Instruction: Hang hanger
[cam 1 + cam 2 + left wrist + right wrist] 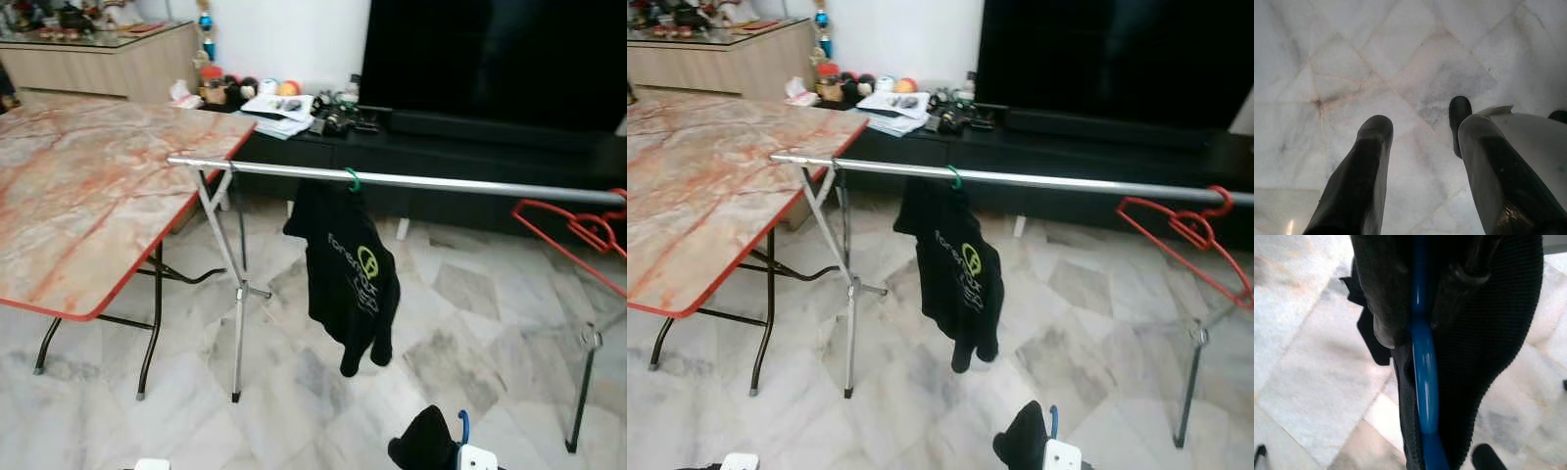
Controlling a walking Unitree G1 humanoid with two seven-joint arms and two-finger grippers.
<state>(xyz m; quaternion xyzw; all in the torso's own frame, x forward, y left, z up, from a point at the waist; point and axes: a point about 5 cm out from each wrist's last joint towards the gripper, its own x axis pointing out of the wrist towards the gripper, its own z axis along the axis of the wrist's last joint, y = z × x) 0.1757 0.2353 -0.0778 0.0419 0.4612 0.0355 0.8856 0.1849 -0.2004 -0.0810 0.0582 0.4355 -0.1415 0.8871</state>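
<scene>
A silver rail [411,180] on thin metal legs crosses the room in front of me. A black shirt [348,269] hangs from it on a green hanger [353,180]. An empty red hanger [573,230] hangs at the rail's right end. Low at the bottom edge, a blue hanger [463,428] carrying a black garment [423,443] is in my right gripper [1418,328], which is shut on the blue hanger [1422,367]. My left gripper [1425,129] hangs open over the marble floor, nothing between its fingers.
A marble-patterned folding table [88,196] with a red edge stands on the left, close to the rail's left leg [235,294]. A black TV cabinet [441,157] with clutter runs behind the rail. Open floor lies between me and the rail.
</scene>
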